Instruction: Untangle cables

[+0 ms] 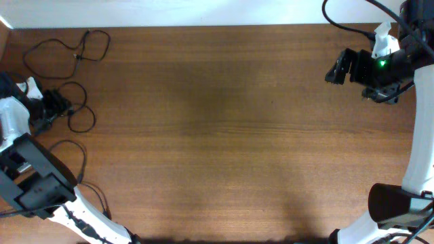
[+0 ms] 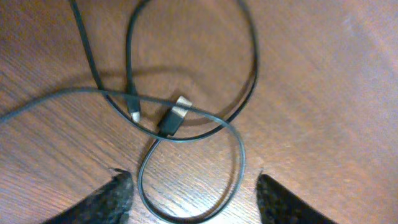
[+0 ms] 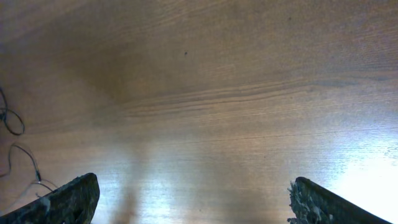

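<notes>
The left gripper (image 2: 191,180) hangs over the wooden table (image 2: 323,93), jaws apart, clamping nothing. The cables (image 2: 254,74) lie in loose black loops just ahead of it, one loop reaching between its fingers. The larger plug (image 2: 174,117) lies diagonally, metal tip pointing away from the fingers. The right gripper (image 3: 193,205) is spread wide, with the cables far off to its left.

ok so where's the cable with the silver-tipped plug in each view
Overhead: the cable lies in loose loops at the far left, beside the left gripper.
Left wrist: centre of frame, with its silver-tipped plug where the loops cross.
Right wrist: thin cords at the left edge, too small to tell if this is the one.
Shared landmark: the wooden table.
</notes>
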Controlling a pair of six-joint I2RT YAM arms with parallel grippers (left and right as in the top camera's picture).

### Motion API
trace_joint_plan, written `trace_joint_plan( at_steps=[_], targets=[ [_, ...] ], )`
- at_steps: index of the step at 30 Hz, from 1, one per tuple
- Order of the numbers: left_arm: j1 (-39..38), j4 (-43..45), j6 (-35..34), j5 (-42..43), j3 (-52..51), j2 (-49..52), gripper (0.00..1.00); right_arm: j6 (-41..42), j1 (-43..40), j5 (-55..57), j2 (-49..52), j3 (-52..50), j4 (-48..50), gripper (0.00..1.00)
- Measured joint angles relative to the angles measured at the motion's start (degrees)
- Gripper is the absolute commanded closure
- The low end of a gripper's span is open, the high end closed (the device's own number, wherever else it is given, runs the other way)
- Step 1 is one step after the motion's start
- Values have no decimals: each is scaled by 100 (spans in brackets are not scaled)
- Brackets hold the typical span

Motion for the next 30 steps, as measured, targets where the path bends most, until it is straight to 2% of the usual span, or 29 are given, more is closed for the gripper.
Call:
trace_joint_plan(
  at_steps=[2, 7, 13, 14, 17, 19, 25, 27, 30],
  targets=[
    [0, -658, -116, -11, 376, 2, 1, 0, 0, 0, 0, 0, -4, 2],
    [0, -1425, -728, -293, 651, 2, 1, 2, 0, 0, 0, 0, -9, 2],
    [0, -1596, -1650, -1325, 87, 2, 1, 0, 0, 0, 2, 0, -4, 2],
    [0, -1585, -1884, -1480, -107, 2, 3, 0, 0, 0, 2, 0, -4, 2],
    [2, -1156, -2361, -1753, -643, 2, 16, 0, 0, 0, 2, 0, -9, 2],
    [0, -890, -2551, -1847, -929, 2, 38, 2, 0, 0, 2, 0, -9, 2],
    [0, -527, -2743, -1930, -1285, 2, 76, 2, 0, 2, 2, 0, -9, 2],
    [0, -505, -2780, -1926, -1294, 2, 84, -2, 0, 0, 2, 0, -9, 2],
    [-4, -551, -2778, -1928, -1298, 2, 85, 0, 0, 0, 2, 0, 2, 1]
  ],
)
